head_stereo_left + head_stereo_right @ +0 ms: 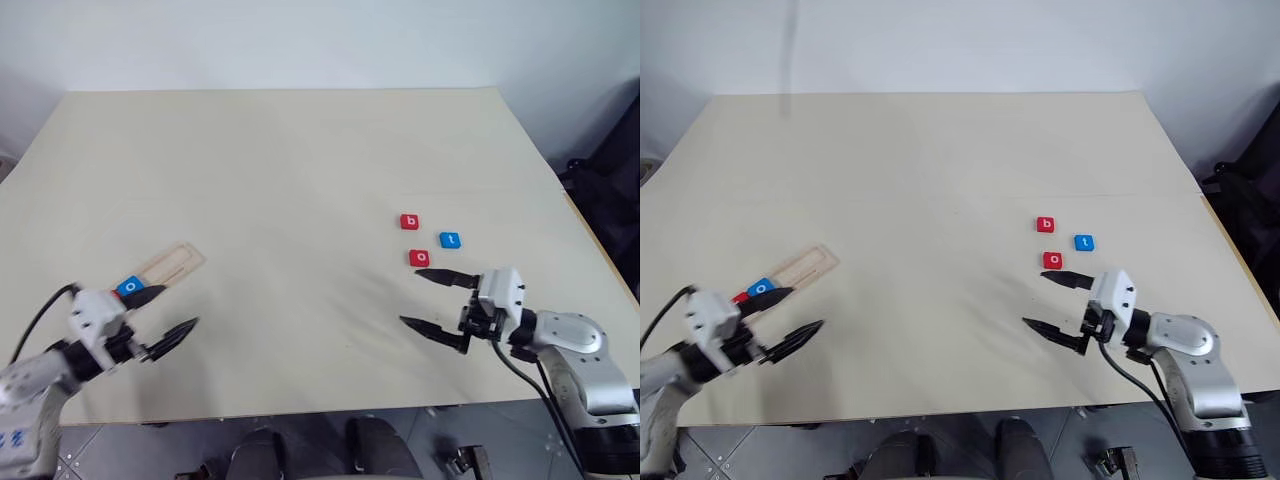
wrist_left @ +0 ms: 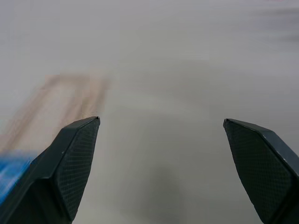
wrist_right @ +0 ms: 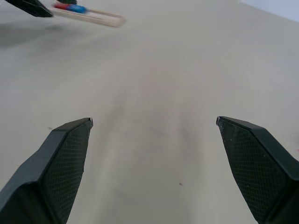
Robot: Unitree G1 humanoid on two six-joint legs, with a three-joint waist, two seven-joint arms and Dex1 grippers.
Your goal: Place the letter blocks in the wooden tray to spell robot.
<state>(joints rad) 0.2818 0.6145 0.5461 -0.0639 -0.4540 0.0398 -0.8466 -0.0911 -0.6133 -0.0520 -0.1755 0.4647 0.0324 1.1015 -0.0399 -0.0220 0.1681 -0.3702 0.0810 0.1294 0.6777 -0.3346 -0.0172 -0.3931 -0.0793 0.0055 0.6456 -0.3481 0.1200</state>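
Tray [image 1: 805, 266] is holding a blue o [image 1: 761, 287], probably a red tile beside it; b [image 1: 1045, 225], o [image 1: 1052, 260], t [image 1: 1084, 242] are waiting near right gripper [image 1: 1052, 301]. Both grippers, left [image 1: 790, 318] included, are hovering with fingers apart, empty.

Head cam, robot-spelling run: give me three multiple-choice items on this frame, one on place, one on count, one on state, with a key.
1. Where does the blue o block lie?
A. In the wooden tray
B. Beside the t block
C. At the table's far edge

2. How many letter blocks lie loose on the table near the right pincer?
A. One
B. Three
C. Five

3. How do the right pincer's jaws stand?
A. Shut on a block
B. Shut and empty
C. Open and empty

Key:
1 A: the blue o block sits in the wooden tray, by the left pincer.
2 B: the red b block, blue t block and red o block lie apart on the table.
3 C: the right pincer has its fingers spread with nothing between them.
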